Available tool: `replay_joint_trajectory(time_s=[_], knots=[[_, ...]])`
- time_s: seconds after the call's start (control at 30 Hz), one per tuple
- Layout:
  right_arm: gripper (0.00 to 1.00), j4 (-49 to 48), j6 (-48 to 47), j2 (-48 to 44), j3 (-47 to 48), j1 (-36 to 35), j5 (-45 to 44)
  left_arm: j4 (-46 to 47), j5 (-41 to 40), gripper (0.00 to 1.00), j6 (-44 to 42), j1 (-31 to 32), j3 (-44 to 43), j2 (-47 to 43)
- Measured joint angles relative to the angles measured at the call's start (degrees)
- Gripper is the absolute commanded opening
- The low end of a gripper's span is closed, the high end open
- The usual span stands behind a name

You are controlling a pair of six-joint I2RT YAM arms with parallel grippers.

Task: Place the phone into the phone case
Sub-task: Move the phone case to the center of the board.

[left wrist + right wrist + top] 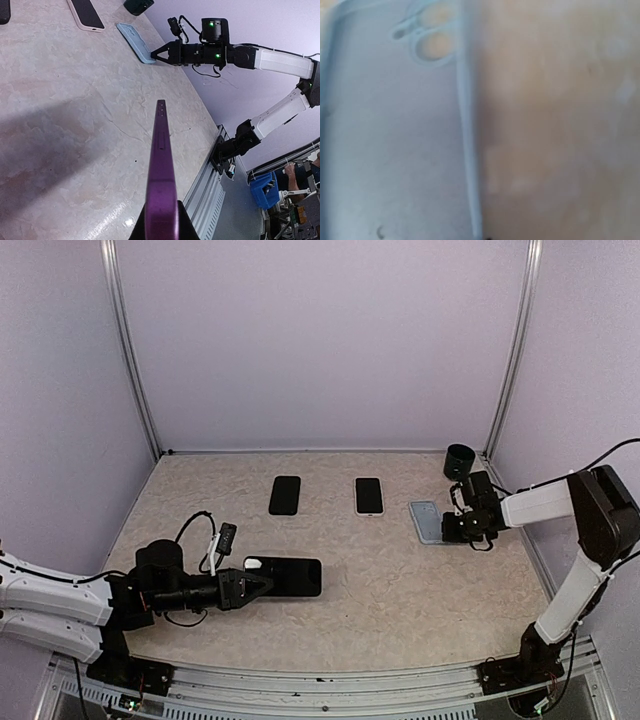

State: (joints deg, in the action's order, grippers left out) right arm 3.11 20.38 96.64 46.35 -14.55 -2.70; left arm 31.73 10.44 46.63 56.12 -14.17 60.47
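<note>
One purple phone (292,577) clamped by its end in left gripper (250,583), front left of table (400,590), well apart from case. Light-blue case (428,521) lies flat at right side, camera cutout toward back. Right gripper (448,528) closed, tips at case's right edge; whether rim is pinched, cannot tell. Farther back, black phone (285,495) and white phone (369,496) lie flat, apart. Black cup (460,460) in far right corner.

Top view: even, soft light, shadows faint. Left wrist view: broad dark shadow across the left of the table (55,170), a glare patch just left of the purple phone (161,165), wide-angle stretch at the edges. Right wrist view: badly out of focus, warm-tinted; phone case (390,145) soft-edged.
</note>
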Motion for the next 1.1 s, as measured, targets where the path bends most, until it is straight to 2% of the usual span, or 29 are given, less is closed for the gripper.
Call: replay_joint_trajectory(time_s=[0.37,0.77,1.1], knots=[[0.0,0.0,3.21,-11.28,-9.35,-1.55,2.89,1.51,0.02,0.0,0.04,0.0,0.0,1.49],[0.01,0.42,12.28,-25.0,-18.18,-16.61,-2.43,2.6,0.26,0.0,0.26,0.0,-0.13,4.15],[0.04,0.57,18.71,-24.3,-21.66,-25.9,-7.45,3.48,0.68,0.0,0.44,0.0,-0.46,4.85]])
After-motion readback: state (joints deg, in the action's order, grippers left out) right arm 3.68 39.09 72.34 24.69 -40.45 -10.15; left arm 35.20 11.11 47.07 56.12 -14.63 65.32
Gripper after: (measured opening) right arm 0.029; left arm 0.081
